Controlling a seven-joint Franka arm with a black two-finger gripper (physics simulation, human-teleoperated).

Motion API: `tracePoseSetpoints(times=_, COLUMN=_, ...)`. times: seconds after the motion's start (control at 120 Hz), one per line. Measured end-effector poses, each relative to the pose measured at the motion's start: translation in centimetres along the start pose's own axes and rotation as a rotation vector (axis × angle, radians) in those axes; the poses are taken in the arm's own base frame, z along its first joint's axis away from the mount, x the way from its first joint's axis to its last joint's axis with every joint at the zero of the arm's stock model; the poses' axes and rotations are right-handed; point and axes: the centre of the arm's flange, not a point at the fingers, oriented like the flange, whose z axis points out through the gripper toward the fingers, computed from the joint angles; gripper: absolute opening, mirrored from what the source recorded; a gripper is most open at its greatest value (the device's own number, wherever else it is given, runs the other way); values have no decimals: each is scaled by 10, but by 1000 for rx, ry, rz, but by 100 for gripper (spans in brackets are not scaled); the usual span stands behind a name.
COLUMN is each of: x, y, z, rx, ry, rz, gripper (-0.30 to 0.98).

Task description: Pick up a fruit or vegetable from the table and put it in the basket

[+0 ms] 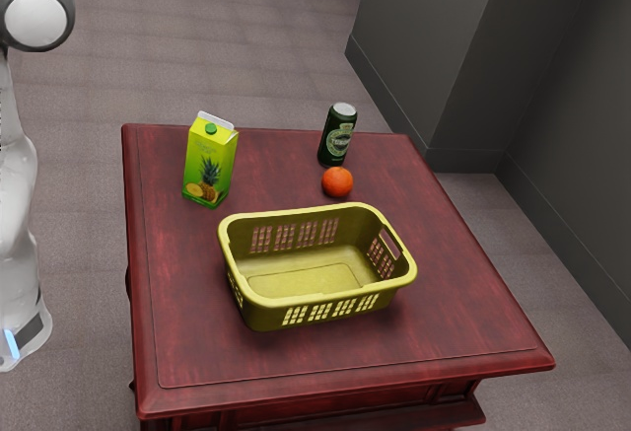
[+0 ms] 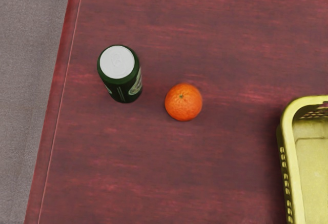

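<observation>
An orange (image 1: 337, 182) rests on the red wooden table between the dark green can and the yellow basket (image 1: 317, 314), touching neither. The basket stands upright, and its visible floor holds nothing. From above, in the wrist view, the orange (image 2: 183, 102) lies under my hand's camera with bare tabletop around it, and part of the basket (image 2: 291, 167) is visible beyond it.
A green can (image 1: 338, 135) stands just behind the orange, close to it. A yellow-green juice carton (image 1: 210, 161) stands near the table's far left corner in the exterior view. The table (image 1: 473, 323) has a raised rim, with grey walls beyond.
</observation>
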Motion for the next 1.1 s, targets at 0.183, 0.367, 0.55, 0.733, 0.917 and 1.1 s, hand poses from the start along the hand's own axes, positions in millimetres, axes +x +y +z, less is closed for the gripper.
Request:
tracePoseSetpoints(times=0.183, x=-102, y=-11, z=41, rx=-152, ry=25, rz=39, gripper=68)
tracePoseSetpoints(times=0.367, x=-71, y=36, z=173, rx=-86, ry=-22, rz=98, gripper=68)
tracePoseSetpoints(times=0.55, x=-49, y=6, z=199, rx=9, ry=54, rz=32, gripper=69)
tracePoseSetpoints(times=0.733, x=-31, y=-5, z=268, rx=23, ry=-43, rz=6, gripper=69)
tracePoseSetpoints(times=0.917, x=-17, y=18, z=303, rx=0, ry=-81, rz=32, gripper=69)
tracePoseSetpoints(times=1.1, x=-10, y=31, z=327, rx=-18, ry=-106, rz=44, gripper=69)
